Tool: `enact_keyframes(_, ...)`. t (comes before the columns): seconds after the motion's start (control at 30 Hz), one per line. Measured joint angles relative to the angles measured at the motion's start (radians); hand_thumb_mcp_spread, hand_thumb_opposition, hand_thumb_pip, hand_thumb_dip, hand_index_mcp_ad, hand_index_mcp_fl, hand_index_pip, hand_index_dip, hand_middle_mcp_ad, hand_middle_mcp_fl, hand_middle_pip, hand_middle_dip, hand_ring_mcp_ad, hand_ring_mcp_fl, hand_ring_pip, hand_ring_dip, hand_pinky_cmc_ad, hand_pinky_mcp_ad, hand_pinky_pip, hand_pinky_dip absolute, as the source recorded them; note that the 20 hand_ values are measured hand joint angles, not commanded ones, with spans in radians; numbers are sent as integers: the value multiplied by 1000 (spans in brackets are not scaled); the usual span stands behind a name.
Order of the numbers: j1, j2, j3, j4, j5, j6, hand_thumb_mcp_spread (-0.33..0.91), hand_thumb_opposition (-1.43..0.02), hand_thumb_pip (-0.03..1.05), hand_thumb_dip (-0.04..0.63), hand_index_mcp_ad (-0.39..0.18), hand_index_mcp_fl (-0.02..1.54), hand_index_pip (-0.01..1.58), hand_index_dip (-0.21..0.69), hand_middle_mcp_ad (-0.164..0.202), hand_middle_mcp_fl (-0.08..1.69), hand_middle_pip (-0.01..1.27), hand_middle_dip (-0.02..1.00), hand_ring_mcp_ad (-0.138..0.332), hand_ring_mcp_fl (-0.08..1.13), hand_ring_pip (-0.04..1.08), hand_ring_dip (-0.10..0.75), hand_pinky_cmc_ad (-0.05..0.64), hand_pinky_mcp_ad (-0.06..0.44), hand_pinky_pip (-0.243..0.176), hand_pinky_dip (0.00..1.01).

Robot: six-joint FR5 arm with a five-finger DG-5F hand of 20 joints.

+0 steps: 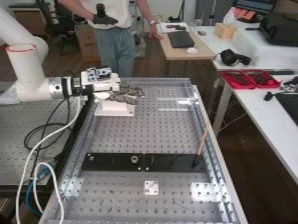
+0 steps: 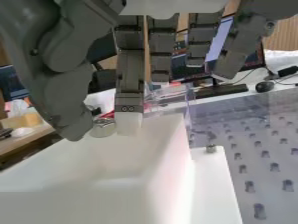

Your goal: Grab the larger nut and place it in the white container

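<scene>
While the perforated metal bench (image 1: 174, 135) stretches away from the high view's near end, a white table (image 1: 269, 117) runs along its right side in that view, with red trays (image 1: 251, 79) lying on top. The white arm (image 1: 30, 75) comes in from the high view's left and reaches over the bench's far half. Nearer the camera, two black plates (image 1: 110, 161) lie end to end across the bench. At the arm's end, the dark grey hand (image 1: 131, 92) is above the white container (image 1: 114, 109), which sits on the far half of the bench, beyond the plates. In the wrist view, the hand (image 2: 128, 75) has its thumb and one finger closed on the larger nut (image 2: 103, 128), pinching it between their tips, while the remaining fingers hang apart from it. A thin wooden stick (image 1: 202, 141) stands at a tilt by the right end of the black plates. A small white square with holes (image 1: 151, 188) lies on the bench just on the near side of them. The larger nut is over the container's open top, between the thumb and that finger. A round metal piece (image 1: 134, 159) rests on the left black plate, and a small metal fastener (image 2: 211, 148) stands on the flat white ledge beside the container's wall.
</scene>
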Motion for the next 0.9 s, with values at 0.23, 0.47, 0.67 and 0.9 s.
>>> enact_keyframes(0.23,-1,-5,6,-27,14,14,274,-808,770,265,0,316,1548,42,61,150,117,220,159,2,134,103,330,239,-12,414)
enact_keyframes(0.47,-8,-15,15,-33,13,10,283,-836,932,272,-87,70,1583,24,59,91,119,216,159,7,134,103,330,239,-14,461)
enact_keyframes(0.67,-11,-15,15,-29,8,8,271,-822,963,284,-98,61,1585,21,59,68,119,215,159,7,152,93,330,237,-26,476)
enact_keyframes(0.9,-18,32,6,-35,38,7,253,-808,963,284,-84,5,1566,-24,59,70,115,215,159,0,164,94,333,239,-42,490)
